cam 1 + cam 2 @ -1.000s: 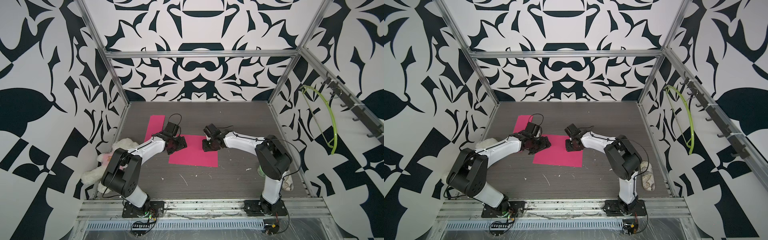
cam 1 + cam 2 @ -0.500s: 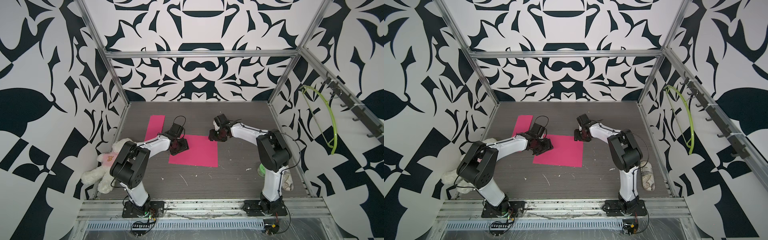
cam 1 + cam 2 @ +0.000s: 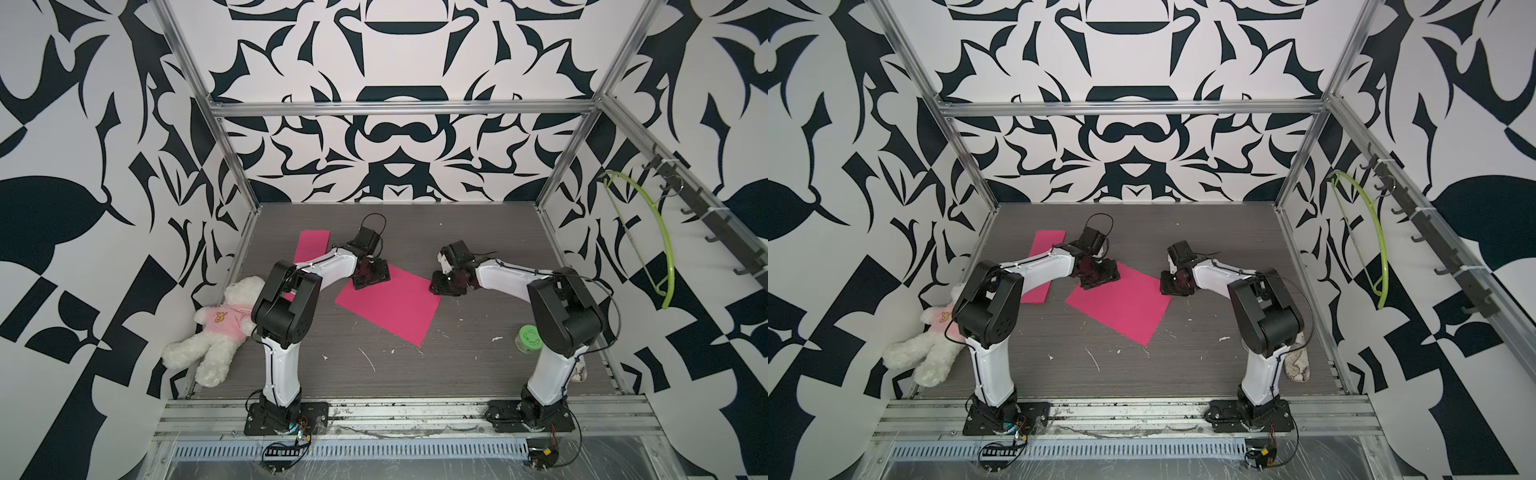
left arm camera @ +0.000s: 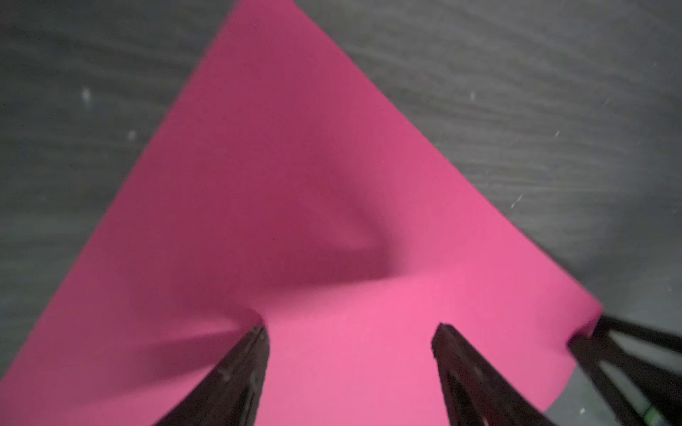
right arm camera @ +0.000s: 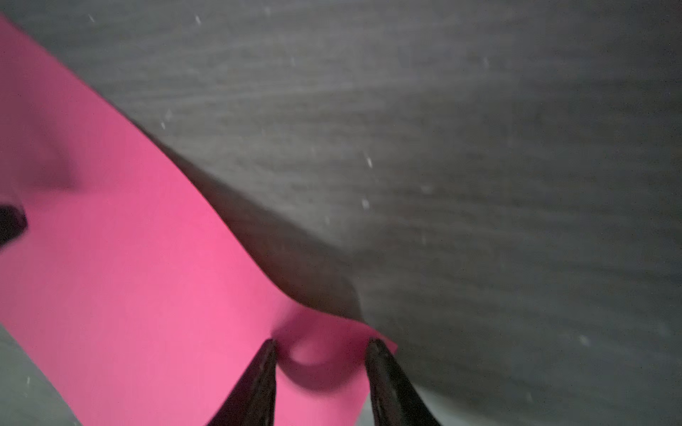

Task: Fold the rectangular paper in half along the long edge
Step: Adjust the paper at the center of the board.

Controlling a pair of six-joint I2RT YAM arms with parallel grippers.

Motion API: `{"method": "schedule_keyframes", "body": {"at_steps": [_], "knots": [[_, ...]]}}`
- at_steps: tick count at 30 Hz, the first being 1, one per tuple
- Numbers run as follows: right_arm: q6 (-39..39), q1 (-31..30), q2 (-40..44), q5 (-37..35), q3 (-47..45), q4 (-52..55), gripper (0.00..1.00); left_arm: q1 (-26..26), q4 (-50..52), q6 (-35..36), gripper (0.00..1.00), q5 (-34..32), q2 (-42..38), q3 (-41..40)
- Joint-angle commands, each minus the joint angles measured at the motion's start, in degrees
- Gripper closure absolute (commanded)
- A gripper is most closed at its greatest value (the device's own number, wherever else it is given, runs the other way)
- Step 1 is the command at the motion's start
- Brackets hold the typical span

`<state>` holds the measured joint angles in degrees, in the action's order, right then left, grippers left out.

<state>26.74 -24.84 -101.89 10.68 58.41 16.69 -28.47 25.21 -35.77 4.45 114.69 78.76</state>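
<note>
Both arms work the far long edge of the pink paper (image 3: 390, 303), which lies askew in the middle of the table (image 3: 415, 374). The left gripper (image 4: 350, 328), jaws wide apart, presses its tips onto one far corner and grips nothing. The right gripper (image 5: 321, 343), jaws partly apart, humps the other corner up between its tips without pinching it. The sound move looks to be closing on both corners, lifting together and matching them to the near corners before creasing. Bare table lies toward the near edge; a second pink sheet (image 3: 313, 245), teddy bear (image 3: 216, 328) and green tub (image 3: 528, 337) keep to the side edges.
</note>
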Motion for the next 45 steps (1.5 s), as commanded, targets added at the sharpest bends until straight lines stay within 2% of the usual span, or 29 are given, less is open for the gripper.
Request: {"method": "schedule_keyframes", "body": {"at_steps": [1, 6, 10, 13, 20, 22, 25, 29, 34, 40, 45], "knots": [[2.98, -0.65, 4.77, -0.63, -6.33, 3.24, 0.59, 0.54, 5.51, 3.6, 0.22, -1.16, 6.37, 5.82], [6.68, -4.04, 12.27, 1.35, -12.1, 2.95, 0.59, 0.28, 8.82, 4.83, 0.19, 2.83, 14.53, 17.7], [6.35, -4.44, 19.65, -1.98, -12.13, 4.9, 0.58, -1.18, 7.91, 4.67, 0.16, 3.64, 15.27, 19.95], [2.89, -3.36, 20.19, -3.34, -7.69, 6.95, 0.47, -1.84, 4.45, 4.05, 0.0, 2.75, 10.52, 16.57], [-3.35, -2.03, 7.72, -0.34, 7.25, 7.81, 0.22, -3.01, -3.67, 0.47, 0.01, -3.24, -8.33, 2.77], [-4.05, -2.04, 3.43, 0.65, 11.88, 8.02, 0.19, -3.59, -6.09, -1.42, 0.01, -5.43, -13.75, -2.62], [-3.81, -2.12, -3.79, 4.43, 18.54, 6.65, 0.2, -4.71, -8.62, -4.44, 0.01, -8.07, -21.36, -10.71], [-2.39, -2.82, -13.99, 8.62, 27.62, 6.35, 0.3, -7.18, -9.35, -7.63, 0.01, -11.57, -28.97, -19.73], [0.25, -2.84, -22.12, 10.72, 34.22, 6.05, 0.36, -8.36, -10.56, -11.29, 0.01, -13.24, -35.47, -28.13], [1.72, -2.75, -22.99, 9.39, 30.87, 3.76, 0.4, -8.36, -7.7, -9.38, 0.01, -12.89, -35.39, -27.94], [2.01, -2.69, -17.06, 6.9, 22.16, 1.56, 0.4, -8.36, -8.22, -9.23, 0.01, -12.21, -33.46, -26.74]]}}
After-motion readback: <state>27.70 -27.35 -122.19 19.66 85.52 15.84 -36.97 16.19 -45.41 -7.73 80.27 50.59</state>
